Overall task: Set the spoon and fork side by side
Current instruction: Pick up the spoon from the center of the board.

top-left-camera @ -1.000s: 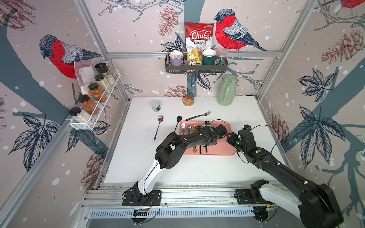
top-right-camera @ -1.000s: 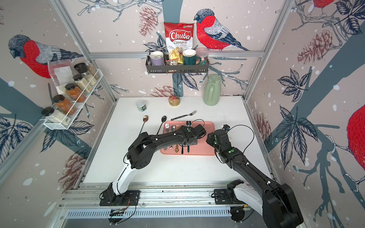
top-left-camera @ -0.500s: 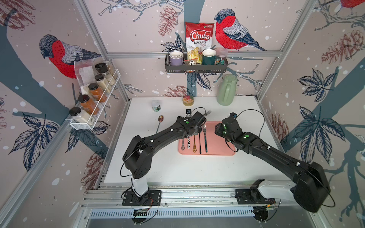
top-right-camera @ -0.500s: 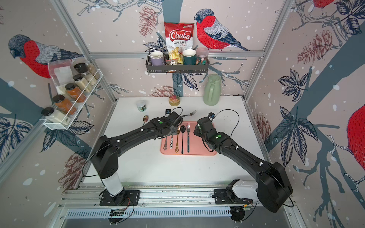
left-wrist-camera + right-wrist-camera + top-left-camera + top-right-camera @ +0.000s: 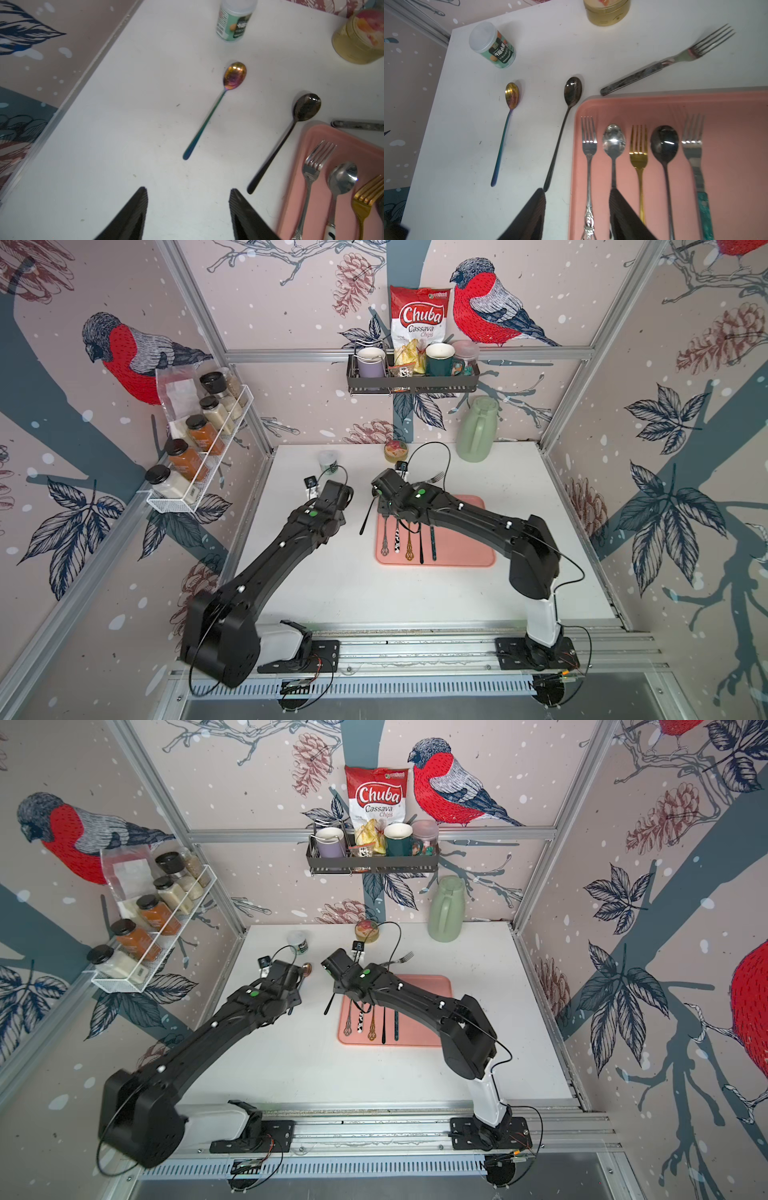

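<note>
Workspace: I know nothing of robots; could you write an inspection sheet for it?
Surface: white table, lightly scuffed.
Job's things: rainbow spoon, black spoon and loose fork on the table; row of five pieces in the pink tray.
Clutter: small jar, gold tin, green pitcher at the back.
Grippers: left gripper open, empty; right gripper open, empty, over the tray's edge.
Cables: a black cable loops over each wrist.
Surroundings: spice rack, wall shelf with mugs and chips bag.

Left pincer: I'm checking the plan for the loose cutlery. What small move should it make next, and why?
Probably ease the left pincer forward and down onto the rainbow spoon, at its handle. The jaws stand open and empty, and the handle end lies just ahead, between them. The row on the tray ends in a fork, so a spoon seems due next.
</note>
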### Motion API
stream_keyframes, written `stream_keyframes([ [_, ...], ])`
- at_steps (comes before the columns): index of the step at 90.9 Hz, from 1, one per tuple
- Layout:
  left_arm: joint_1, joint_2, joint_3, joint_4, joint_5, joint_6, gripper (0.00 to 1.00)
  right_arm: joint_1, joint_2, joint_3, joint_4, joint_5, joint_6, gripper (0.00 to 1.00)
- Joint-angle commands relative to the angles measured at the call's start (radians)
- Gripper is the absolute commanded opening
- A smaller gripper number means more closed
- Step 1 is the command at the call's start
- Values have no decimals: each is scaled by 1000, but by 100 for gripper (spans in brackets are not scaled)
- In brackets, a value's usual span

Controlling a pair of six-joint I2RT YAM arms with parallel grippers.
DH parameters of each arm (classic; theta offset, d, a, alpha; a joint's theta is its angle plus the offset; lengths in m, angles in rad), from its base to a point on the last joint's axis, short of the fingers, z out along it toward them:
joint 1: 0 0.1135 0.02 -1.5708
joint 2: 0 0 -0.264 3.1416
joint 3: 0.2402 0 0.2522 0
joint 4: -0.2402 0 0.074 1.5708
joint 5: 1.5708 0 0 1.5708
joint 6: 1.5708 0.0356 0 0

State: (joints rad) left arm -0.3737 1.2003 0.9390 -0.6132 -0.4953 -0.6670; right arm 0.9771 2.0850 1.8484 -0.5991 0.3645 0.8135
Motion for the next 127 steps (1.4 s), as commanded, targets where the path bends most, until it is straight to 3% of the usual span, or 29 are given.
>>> stream_keyframes([
  [1,17,-146,-86,106,134,-13,64,5,93,114,-137,9,12,51],
  [7,16,-258,-157,174,217,3,66,6,174,193,-159,1,17,51],
  [19,16,-393,-185,149,221,0,70,5,313,370,-221,-12,25,50],
  [42,16,-395,-158,90,223,38,73,-5,486,564,-245,-52,39,48],
  [61,17,-365,-175,126,240,38,74,-17,538,605,-219,-78,44,47],
  [113,18,-355,-183,165,257,54,75,-34,622,649,-167,-125,33,33],
  [127,18,-354,-188,179,267,58,75,-39,637,658,-167,-132,32,24],
])
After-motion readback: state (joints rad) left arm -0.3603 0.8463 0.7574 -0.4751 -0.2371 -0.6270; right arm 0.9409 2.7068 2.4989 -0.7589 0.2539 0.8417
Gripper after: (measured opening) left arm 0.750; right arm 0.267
